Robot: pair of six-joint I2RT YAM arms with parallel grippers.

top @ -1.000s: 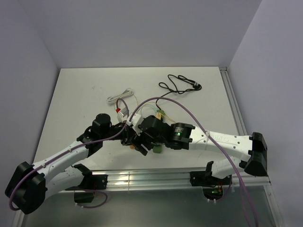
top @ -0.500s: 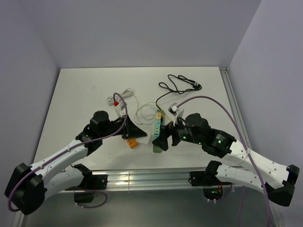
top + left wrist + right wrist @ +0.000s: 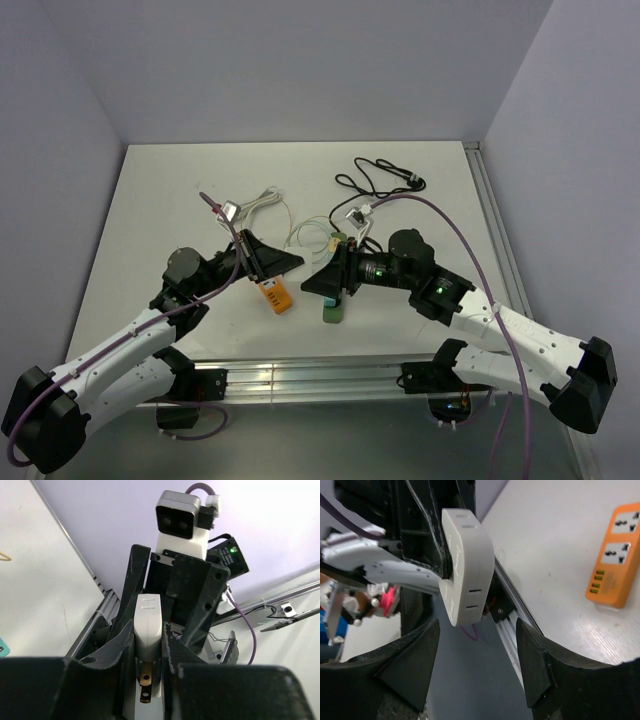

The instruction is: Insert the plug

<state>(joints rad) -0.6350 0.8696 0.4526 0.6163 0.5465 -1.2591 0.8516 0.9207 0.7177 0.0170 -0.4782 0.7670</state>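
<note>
Plug [image 3: 148, 617], smooth rounded white plastic, clenched in left claw [image 3: 148, 635], right claw [image 3: 476, 645] released, orange rectangular power strip [image 3: 615, 562]

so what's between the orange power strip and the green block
Nothing: bare table between the orange power strip and the green block, shown in the top view.

Pale lilac walls [image 3: 300, 70] enclose a white table [image 3: 170, 200], evenly lit.
</note>
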